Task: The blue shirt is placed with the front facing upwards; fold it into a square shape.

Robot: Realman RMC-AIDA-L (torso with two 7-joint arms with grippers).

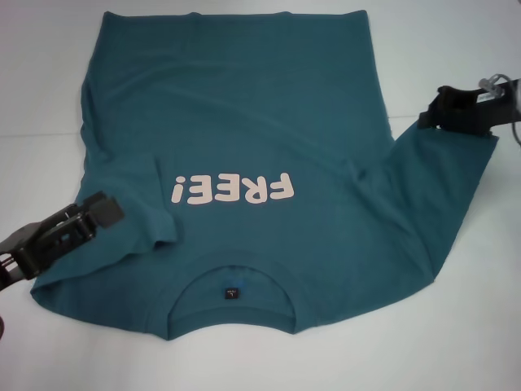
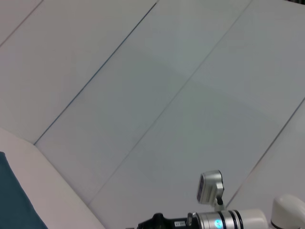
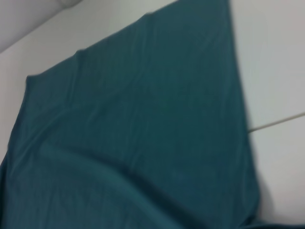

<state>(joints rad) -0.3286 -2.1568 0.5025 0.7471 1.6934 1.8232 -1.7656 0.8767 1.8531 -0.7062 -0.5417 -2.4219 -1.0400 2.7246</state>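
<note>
The blue shirt (image 1: 244,130) lies spread on the white table, front up, with pink "FREE!" lettering (image 1: 232,190) and the collar (image 1: 234,289) toward me. My left gripper (image 1: 104,212) hovers at the shirt's left sleeve, which is bunched and folded inward. At the far end of the outstretched right sleeve (image 1: 444,187) sits my right gripper (image 1: 435,110), holding its hem up off the table. The right wrist view is filled with the shirt's teal fabric (image 3: 143,133). Only a corner of the shirt (image 2: 12,200) shows in the left wrist view.
White table (image 1: 456,342) surrounds the shirt on all sides. The left wrist view shows pale panels with seams (image 2: 157,109) and the other arm's wrist with a blue light (image 2: 219,222) at the picture's lower edge.
</note>
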